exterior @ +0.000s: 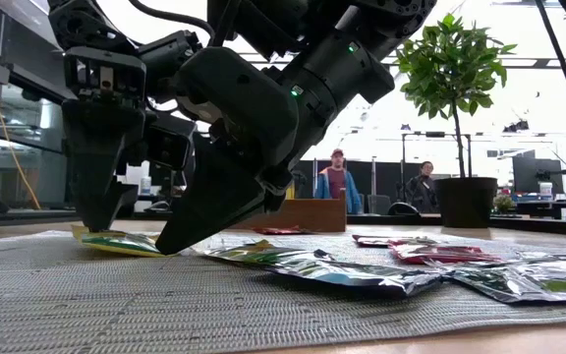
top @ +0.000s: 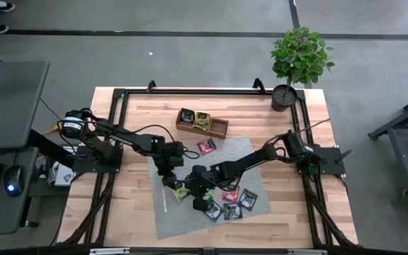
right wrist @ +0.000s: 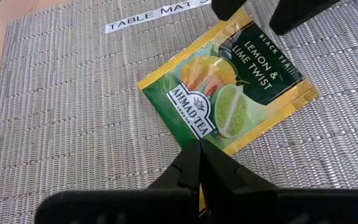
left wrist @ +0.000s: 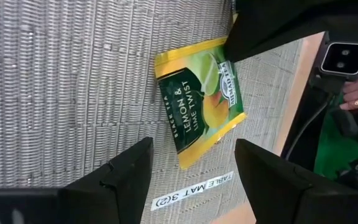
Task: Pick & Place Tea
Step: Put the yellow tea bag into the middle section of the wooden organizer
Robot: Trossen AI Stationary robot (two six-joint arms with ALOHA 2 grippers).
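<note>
The high view looks straight down on the whole table (top: 275, 212). The low view sits at mat level, facing the room. Both wrist views look down closely, from opposite sides, on the same yellow-green sachet (left wrist: 199, 99) on the grey mat (right wrist: 61, 112).

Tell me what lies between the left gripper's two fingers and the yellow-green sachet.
Nothing, seen in the left wrist view: the open left gripper hangs over the yellow-green sachet, whose far edge the shut right gripper touches.
</note>
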